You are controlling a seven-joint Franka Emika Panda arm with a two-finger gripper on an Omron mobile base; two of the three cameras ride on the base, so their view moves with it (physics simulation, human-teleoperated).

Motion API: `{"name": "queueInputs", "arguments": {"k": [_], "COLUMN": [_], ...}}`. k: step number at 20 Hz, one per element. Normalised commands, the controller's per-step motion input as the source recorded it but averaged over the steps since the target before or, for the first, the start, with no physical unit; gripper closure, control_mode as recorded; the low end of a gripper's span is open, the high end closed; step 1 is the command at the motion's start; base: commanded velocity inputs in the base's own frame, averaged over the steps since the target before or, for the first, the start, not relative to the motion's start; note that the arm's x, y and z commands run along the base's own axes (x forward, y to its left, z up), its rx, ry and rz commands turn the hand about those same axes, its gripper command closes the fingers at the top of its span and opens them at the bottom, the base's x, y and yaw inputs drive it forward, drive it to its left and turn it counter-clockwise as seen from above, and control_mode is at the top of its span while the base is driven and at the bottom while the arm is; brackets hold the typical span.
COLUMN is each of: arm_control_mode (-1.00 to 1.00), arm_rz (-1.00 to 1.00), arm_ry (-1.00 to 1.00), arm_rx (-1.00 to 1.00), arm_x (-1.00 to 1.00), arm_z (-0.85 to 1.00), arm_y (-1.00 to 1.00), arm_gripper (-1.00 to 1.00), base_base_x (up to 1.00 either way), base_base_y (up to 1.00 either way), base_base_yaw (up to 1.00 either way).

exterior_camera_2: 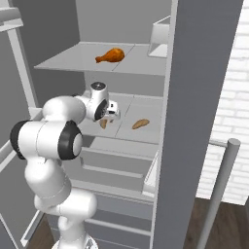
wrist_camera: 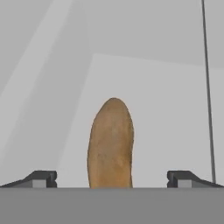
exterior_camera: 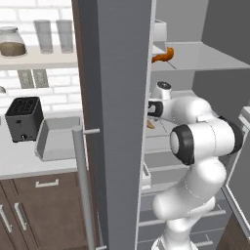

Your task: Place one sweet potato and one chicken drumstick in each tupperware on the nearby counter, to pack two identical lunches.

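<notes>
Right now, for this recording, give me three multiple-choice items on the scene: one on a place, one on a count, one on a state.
1. Where does the chicken drumstick lie?
A. on the upper fridge shelf
B. in a tray on the counter
C. on the floor

2. How many sweet potatoes lie on the middle shelf?
A. none
B. two
C. four

3. How do the jaws of the gripper stand?
A. clamped on a sweet potato
B. shut with nothing between them
C. open, with a sweet potato between the tips

Answers:
1 A: the right base view shows the drumstick alone on the top shelf.
2 B: that view shows one sweet potato under the hand and another sweet potato to its right.
3 C: the hand view shows the tips wide apart, clear of the sweet potato's sides.
</notes>
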Motion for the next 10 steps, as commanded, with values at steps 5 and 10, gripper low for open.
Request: {"name": "queueInputs", "arguments": {"k": [5, 10], "arm_control_mode": [-1.00, -1.00], "arm_rz": [0.00, 0.00], "arm_ry": [0.02, 0.01], "arm_rx": [0.00, 0.00], "arm_x": [0.37, 0.08], "arm_z": [-0.37, -0.27], "arm_y": [0.06, 0.04], "arm_gripper": [-1.00, -1.00], "base_base_x": [0.00, 0.00], "base_base_y": [0.00, 0.00], "base_base_yaw": [0.00, 0.00]}}
